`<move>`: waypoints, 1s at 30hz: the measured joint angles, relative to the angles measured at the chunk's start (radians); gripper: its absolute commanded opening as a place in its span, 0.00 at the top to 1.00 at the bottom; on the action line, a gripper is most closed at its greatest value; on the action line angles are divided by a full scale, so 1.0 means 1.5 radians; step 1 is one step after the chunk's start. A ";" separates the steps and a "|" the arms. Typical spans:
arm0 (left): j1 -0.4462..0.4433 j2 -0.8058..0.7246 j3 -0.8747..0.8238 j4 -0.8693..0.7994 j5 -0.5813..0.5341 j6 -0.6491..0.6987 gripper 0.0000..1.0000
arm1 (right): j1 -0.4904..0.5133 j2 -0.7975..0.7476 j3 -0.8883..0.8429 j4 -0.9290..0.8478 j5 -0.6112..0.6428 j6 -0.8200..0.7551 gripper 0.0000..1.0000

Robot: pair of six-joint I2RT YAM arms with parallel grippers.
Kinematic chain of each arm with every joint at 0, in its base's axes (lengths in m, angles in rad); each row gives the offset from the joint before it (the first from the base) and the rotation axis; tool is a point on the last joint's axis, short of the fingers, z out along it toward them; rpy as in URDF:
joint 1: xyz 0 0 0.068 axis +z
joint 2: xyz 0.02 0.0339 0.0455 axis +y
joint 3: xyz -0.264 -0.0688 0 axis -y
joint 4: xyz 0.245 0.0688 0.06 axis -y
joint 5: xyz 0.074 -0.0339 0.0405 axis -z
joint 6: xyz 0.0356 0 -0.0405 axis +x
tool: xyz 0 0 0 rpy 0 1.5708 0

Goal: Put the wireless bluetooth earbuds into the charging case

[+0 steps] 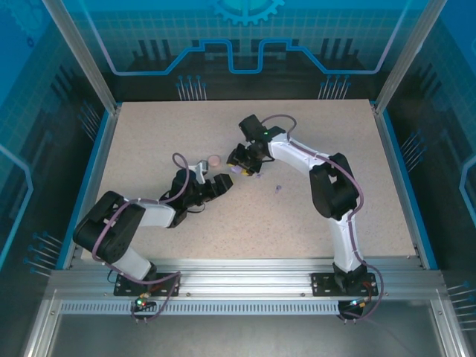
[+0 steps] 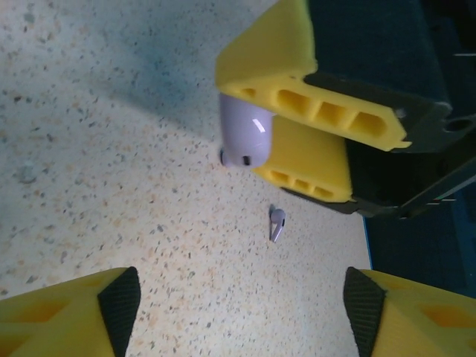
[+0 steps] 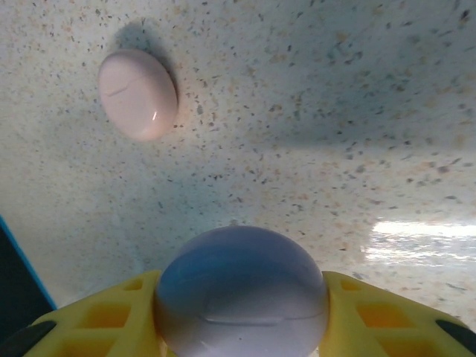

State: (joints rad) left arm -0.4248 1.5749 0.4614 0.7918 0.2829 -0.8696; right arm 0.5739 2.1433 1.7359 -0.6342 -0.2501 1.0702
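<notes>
A round lavender charging case (image 3: 242, 294) is clamped between the yellow fingers of my right gripper (image 1: 244, 166), just above the table. In the left wrist view the same lavender case (image 2: 247, 137) shows edge-on between those fingers (image 2: 312, 111). One tiny lavender earbud (image 2: 277, 223) lies flat on the speckled table just below the case; from above, this earbud (image 1: 277, 189) sits to the right of both grippers. My left gripper (image 2: 242, 312) is low over the table, open, with bare surface between its pads and the earbud ahead of it. No earbud sits in either gripper.
A closed pink case (image 3: 139, 94) rests on the table beyond the right gripper, and from above the pink case (image 1: 214, 160) lies just beyond the left gripper. The blue table edge (image 2: 372, 245) runs well to the right of the earbud.
</notes>
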 measured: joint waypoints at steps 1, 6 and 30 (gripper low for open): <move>-0.005 0.000 0.000 0.005 -0.009 0.004 0.27 | 0.000 0.000 -0.008 0.010 -0.007 0.010 0.61; -0.022 0.001 -0.004 0.025 -0.048 0.008 0.32 | 0.001 0.000 -0.055 0.049 -0.039 0.060 0.61; -0.027 0.090 -0.005 0.076 -0.104 0.006 0.37 | 0.020 -0.028 -0.079 0.103 -0.062 0.133 0.62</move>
State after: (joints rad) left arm -0.4660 1.7103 0.4538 0.9058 0.1265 -0.8612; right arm 0.6033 2.1017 1.6173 -0.4801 -0.3431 1.2697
